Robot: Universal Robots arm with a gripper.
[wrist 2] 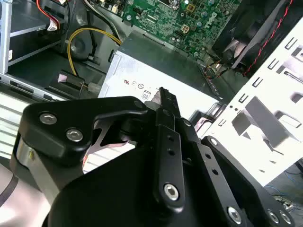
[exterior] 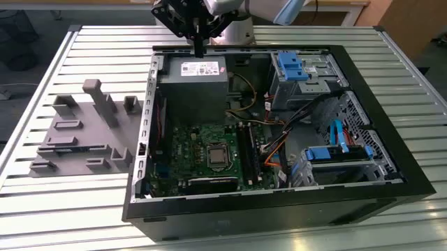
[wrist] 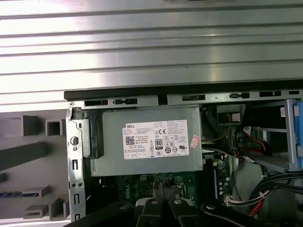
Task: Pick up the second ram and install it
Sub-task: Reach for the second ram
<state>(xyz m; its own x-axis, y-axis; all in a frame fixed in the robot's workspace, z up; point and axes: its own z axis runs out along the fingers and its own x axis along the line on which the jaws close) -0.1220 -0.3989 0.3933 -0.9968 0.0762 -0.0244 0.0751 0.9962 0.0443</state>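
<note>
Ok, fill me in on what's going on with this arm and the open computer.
A robot arm is working over an open computer case on a slatted table. Its gripper hangs over the case's edge by the grey power supply, short of the green motherboard. A grey parts fixture sits beside the case, on the exterior view's left.
</note>
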